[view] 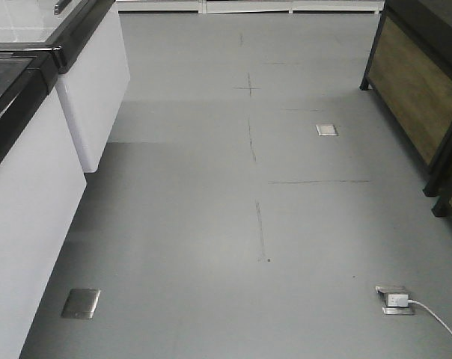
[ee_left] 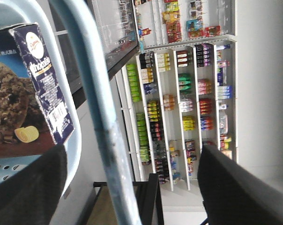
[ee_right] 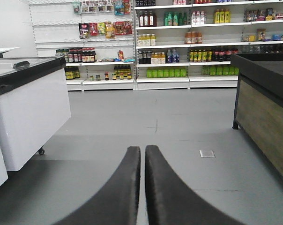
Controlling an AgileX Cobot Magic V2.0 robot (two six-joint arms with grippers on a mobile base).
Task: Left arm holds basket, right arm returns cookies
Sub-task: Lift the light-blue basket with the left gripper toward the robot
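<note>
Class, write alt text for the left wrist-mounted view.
The arched handle of a light blue plastic basket runs through the open black left gripper, with a dark navy cardboard cookie box inside; stocked shop shelves stand behind.

basket (ee_left: 72, 140): light blue plastic, slotted wall, curving just beside one of your left fingers (ee_left: 29, 192).
handle (ee_left: 92, 93): light blue arch passing between both fingers, touching neither.
cookies (ee_left: 43, 79): navy box, cookie picture, barcode label; tilted inside the basket, beyond that finger.
</note>
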